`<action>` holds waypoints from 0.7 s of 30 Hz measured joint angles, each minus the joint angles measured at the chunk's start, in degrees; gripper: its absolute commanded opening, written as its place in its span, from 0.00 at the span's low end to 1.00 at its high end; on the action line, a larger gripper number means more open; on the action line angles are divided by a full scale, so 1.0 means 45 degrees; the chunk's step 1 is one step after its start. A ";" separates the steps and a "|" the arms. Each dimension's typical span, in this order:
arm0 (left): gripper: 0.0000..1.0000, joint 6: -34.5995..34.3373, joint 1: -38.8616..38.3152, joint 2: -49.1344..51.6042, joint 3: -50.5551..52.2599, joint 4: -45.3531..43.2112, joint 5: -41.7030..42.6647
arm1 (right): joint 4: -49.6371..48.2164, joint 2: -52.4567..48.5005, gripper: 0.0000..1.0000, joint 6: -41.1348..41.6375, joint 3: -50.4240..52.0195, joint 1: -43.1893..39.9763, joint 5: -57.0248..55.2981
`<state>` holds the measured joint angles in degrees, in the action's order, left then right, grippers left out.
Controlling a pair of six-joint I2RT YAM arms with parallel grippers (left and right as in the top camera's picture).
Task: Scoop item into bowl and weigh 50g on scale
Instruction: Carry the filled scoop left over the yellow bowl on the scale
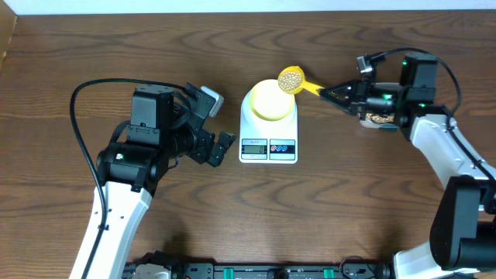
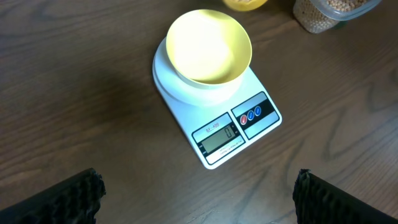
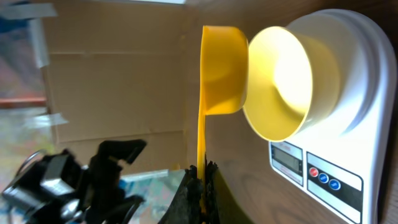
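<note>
1. I am holding the handle of the scoop (image 1: 293,80) in my right gripper (image 1: 335,94); beans (image 1: 291,77) are lying in it, at the rim of the bowl (image 1: 270,102).
2. The bowl is sitting on the scale (image 1: 268,149).
3. My left gripper (image 1: 213,147) is hanging wide apart.

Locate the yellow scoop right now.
Overhead view, centre table: the yellow scoop, loaded with beans, is held by the right gripper, its cup at the far right rim of the bowl sitting on the scale.
</note>
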<state>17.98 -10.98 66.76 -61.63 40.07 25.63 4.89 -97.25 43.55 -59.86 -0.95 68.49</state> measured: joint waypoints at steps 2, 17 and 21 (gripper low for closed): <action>1.00 0.0000 0.0000 0.0000 0.0000 0.0000 -0.0005 | -0.0005 -0.0019 0.01 0.0068 0.0000 0.0350 -0.0801; 1.00 0.0000 0.0000 0.0000 0.0000 0.0000 -0.0005 | -0.0238 -0.0049 0.02 -0.2191 0.0000 0.2569 -0.5027; 1.00 0.0000 0.0000 0.0000 0.0000 0.0000 -0.0005 | -0.0238 -0.0049 0.02 -0.3143 0.0000 0.2623 -0.5241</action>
<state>17.98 -10.98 66.76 -61.63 40.07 25.61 3.81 -97.47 29.41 -59.86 10.85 44.91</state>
